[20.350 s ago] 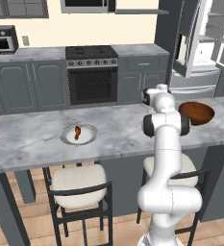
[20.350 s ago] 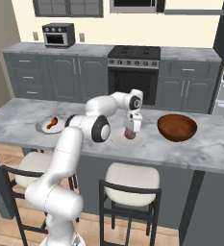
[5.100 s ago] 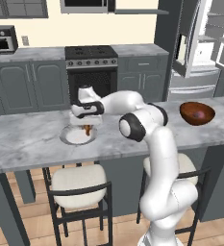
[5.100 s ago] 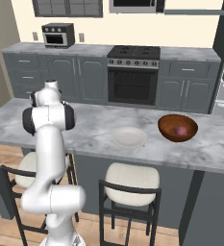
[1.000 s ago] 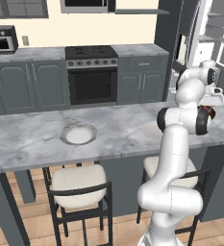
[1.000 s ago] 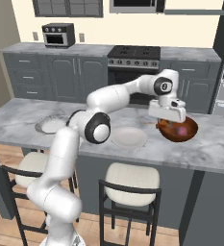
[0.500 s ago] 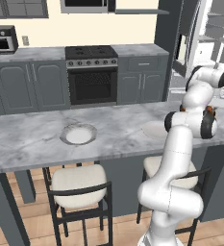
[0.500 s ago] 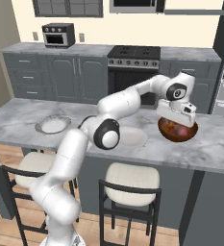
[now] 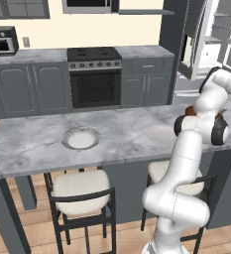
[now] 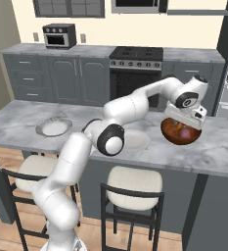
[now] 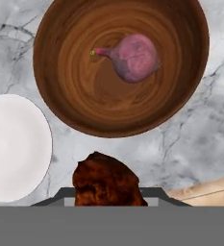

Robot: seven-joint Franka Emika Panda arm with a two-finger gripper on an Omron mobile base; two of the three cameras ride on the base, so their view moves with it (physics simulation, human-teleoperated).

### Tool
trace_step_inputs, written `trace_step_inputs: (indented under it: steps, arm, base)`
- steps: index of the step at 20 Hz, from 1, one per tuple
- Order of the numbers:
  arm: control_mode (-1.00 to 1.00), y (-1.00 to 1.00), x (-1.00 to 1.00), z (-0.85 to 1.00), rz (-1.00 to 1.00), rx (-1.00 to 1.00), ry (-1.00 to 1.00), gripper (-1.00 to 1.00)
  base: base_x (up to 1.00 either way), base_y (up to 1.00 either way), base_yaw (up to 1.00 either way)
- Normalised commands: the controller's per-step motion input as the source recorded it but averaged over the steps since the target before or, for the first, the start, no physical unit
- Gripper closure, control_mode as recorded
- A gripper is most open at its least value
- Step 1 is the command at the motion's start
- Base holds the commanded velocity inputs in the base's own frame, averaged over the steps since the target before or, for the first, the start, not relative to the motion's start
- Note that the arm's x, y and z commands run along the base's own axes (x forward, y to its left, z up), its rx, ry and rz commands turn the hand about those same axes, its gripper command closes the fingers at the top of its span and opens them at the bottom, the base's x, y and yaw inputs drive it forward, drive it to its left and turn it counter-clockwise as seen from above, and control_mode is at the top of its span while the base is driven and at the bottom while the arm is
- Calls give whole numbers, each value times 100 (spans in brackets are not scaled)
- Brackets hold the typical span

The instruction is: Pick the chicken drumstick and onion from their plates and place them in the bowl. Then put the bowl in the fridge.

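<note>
my gripper (image 10: 190, 120) has just come up to the bowl (image 11: 120, 62), clamped on the drumstick (image 11: 106, 181). the onion (image 11: 132, 56) already lies inside, so i only need to drop the drumstick beside it.

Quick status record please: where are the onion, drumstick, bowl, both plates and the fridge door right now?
onion: lying inside the bowl
bowl: on the marble counter, beside the pale plate
chicken drumstick: held in the gripper, above the counter at the bowl's near rim, not yet over its middle
pale plate: bare
grey-rimmed plate: bare, further left along the counter
fridge: door open, white shelves showing
next step (judgement): probably carry the drumstick over the bowl and release
</note>
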Motion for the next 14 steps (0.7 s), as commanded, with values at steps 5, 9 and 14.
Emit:
trace_step_inputs:
  steps: [5, 9, 14]
  arm:
    - [-100, 7, 22, -11, 0, -27, 0, 100]
    - [-100, 7, 7, -23, -3, -16, -13, 100]
    - [-100, 11, 12, -26, -8, -13, -15, 100]
  base:
    - [0, 0, 0]
    - [0, 0, 0]
    - [0, 0, 0]
